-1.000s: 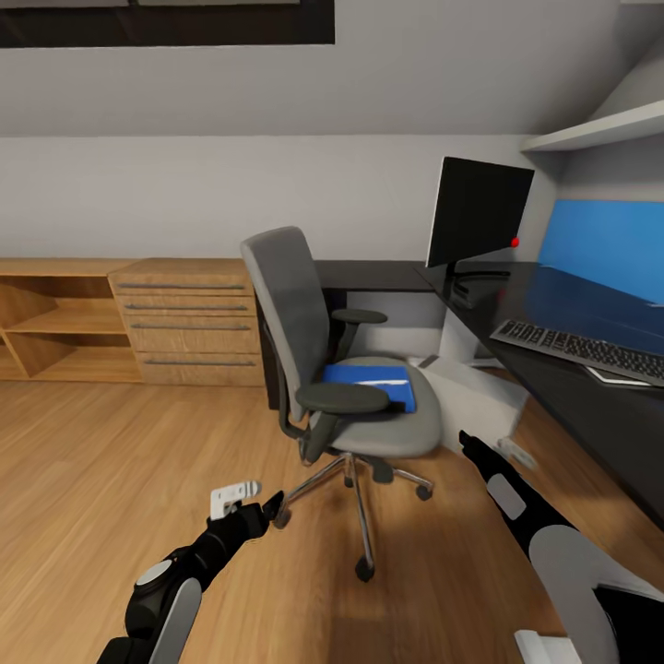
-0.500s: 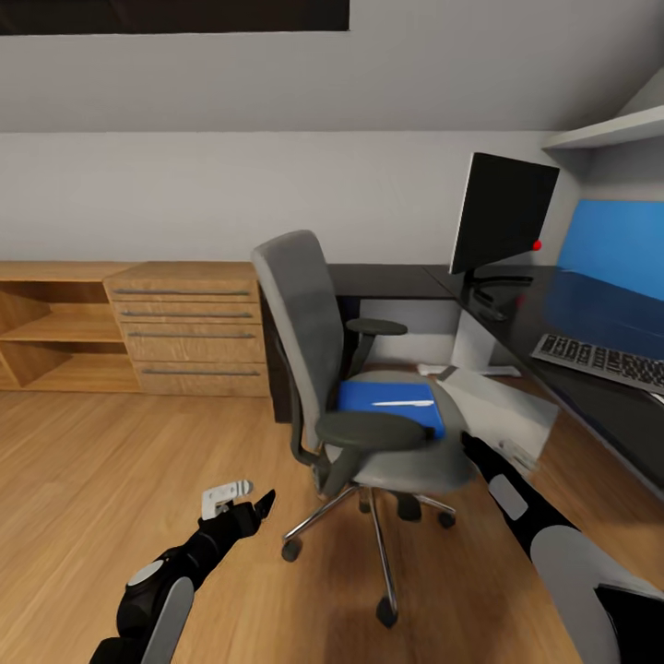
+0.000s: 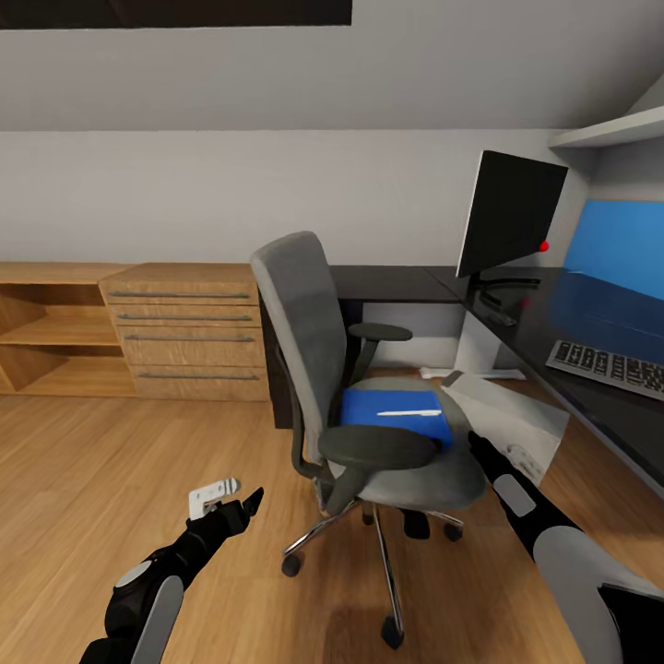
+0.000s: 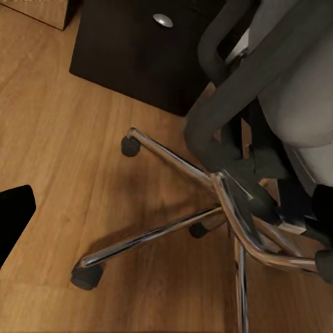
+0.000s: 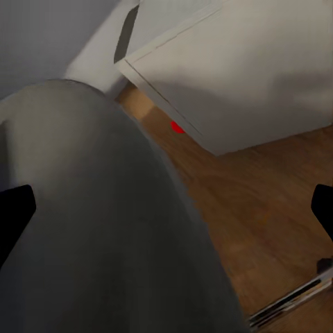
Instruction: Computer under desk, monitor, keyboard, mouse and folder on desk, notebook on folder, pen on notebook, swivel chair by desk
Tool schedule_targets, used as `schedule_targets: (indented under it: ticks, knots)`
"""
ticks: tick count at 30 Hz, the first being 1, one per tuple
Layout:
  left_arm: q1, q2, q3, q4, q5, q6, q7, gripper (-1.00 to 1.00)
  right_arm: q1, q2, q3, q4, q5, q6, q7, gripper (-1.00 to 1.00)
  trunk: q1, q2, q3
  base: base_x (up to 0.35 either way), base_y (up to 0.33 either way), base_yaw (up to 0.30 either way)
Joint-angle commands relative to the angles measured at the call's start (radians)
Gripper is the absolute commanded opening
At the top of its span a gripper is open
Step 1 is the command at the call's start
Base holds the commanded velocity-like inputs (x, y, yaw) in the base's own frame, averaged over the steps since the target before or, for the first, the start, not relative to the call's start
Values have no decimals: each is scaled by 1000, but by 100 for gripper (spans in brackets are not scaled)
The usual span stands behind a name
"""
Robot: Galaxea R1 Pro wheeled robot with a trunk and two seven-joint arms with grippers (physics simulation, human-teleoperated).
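Blue against the grey padding, the folder (image 3: 395, 413) is seen lying flat on the seat of the swivel chair (image 3: 369, 387), with the pen (image 3: 409, 412), a slender white stick, resting on top of it. Whether the notebook is between them cannot be told.

The chair is stood just beside the bench (image 3: 590, 341), on which the monitor (image 3: 510, 217) and the keyboard (image 3: 609, 366) are already set; the computer (image 3: 512, 426) is tucked low beside the bench's white leg.

The right claw (image 3: 480, 449) is held close to the seat's front edge, its fingers set wide apart at the two sides of the right wrist view. The left claw (image 3: 247, 504) is held low over the floor near the chrome base; its state cannot be told.

The step in hand is judged to be the reach for the folder. It is best done by bringing the right claw in level with the seat and over the near armrest, so that the armrest is not struck and the chair is not rolled away on its casters. A thin flat folder is best pinched at an overhanging edge, and kept level so the pen is not shed.
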State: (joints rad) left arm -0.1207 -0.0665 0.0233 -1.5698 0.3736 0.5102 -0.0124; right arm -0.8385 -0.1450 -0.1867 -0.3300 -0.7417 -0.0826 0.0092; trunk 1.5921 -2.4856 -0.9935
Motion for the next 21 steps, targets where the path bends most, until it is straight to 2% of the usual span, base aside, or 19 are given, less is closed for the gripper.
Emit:
schedule_targets:
  ticks: [1,5,18,21]
  knots:
    - [-1,-1,2,-1,7,7,-1,100,-1,-3,1,1,-12,-3,1,100,0,0,-1,205,1,0]
    - [-1,-1,4,-1,7,7,-1,100,-1,-19,0,15,-17,-1,-1,100,0,0,-1,85,0,0]
    - [-1,-1,6,-1,6,7,-1,100,-1,-26,-7,32,-19,9,-8,100,0,0,-1,134,0,0]
    - [-1,-1,6,-1,6,7,-1,100,-1,-31,-27,43,-19,13,-33,100,0,0,-1,96,0,0]
